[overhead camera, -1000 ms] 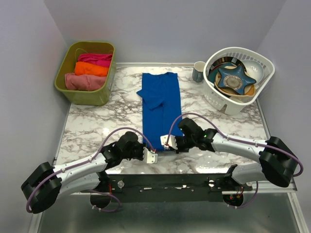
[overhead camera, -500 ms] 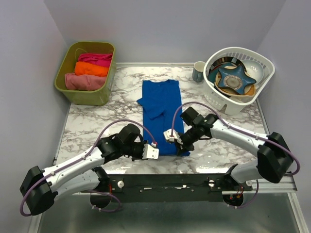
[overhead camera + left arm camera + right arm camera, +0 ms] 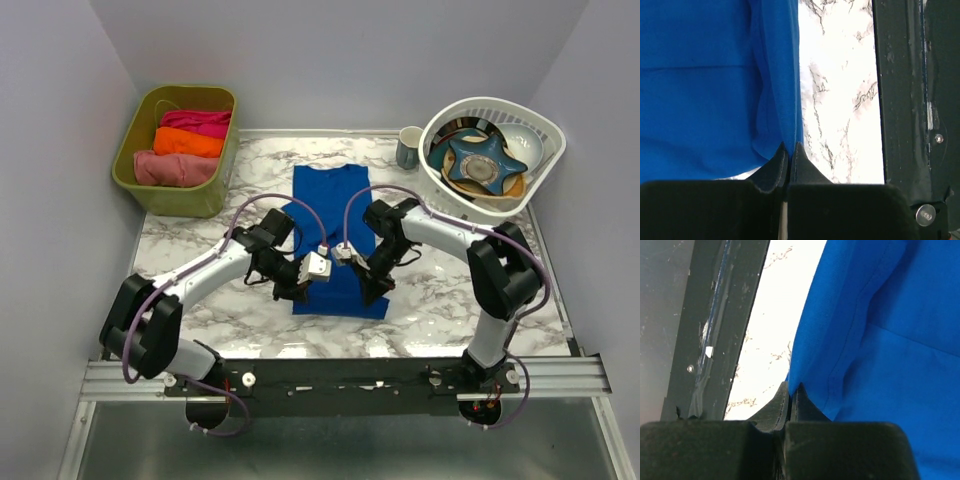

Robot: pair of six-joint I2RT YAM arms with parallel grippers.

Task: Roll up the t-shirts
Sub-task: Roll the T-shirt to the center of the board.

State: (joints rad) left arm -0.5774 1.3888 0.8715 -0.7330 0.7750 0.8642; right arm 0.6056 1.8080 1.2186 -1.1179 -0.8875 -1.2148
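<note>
Marble counter [image 3: 190, 260] carries the folded blue t-shirt [image 3: 330, 195] at its middle; left tool [image 3: 318, 266] and right tool [image 3: 343, 252], side by side over it, each clamp its edge

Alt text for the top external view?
The left gripper and right gripper, side by side, are shut on a folded blue t-shirt on a marble table; green bin of rolled clothes back left, white dish basket back right.

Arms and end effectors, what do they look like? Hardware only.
Both match. The left arm and right arm have silver-grey links and bulky black joint housings. A lilac cable loops outside each arm to the wrist. The left end effector and right end effector have white bodies and black tapered fingers. No markings are legible.
</note>
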